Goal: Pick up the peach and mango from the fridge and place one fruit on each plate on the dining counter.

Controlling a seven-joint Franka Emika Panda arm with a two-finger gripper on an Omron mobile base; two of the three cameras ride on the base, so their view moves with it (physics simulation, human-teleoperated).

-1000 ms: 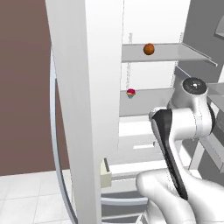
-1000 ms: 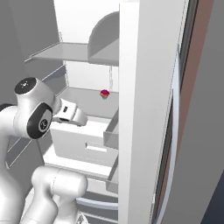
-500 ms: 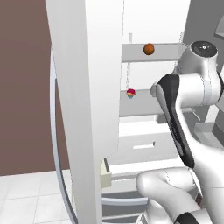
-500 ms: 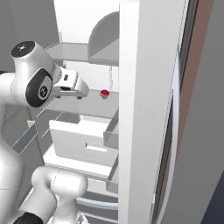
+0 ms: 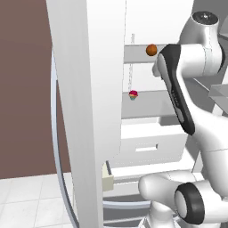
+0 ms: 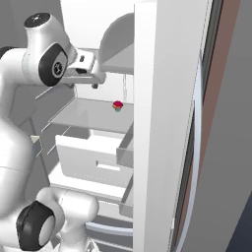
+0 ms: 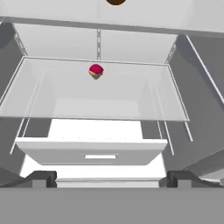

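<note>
The gripper (image 7: 106,177) is spread fully open and holds nothing, its two dark fingertips (image 7: 41,177) wide apart, aimed into the open fridge (image 5: 89,89). A small red fruit (image 7: 96,70) with a yellow-green underside sits near the back of the middle shelf (image 7: 131,105); its long axis cannot be told. A round orange-brown fruit (image 5: 151,50) rests on the shelf above. A white drawer (image 7: 94,151) juts out below, and the door (image 6: 162,123) stands open beside it.

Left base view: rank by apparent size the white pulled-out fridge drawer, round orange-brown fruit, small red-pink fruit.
1. White pulled-out fridge drawer, largest by far.
2. Round orange-brown fruit on the upper shelf.
3. Small red-pink fruit on the lower shelf; only slightly smaller, so fruit order is unsure.
</note>
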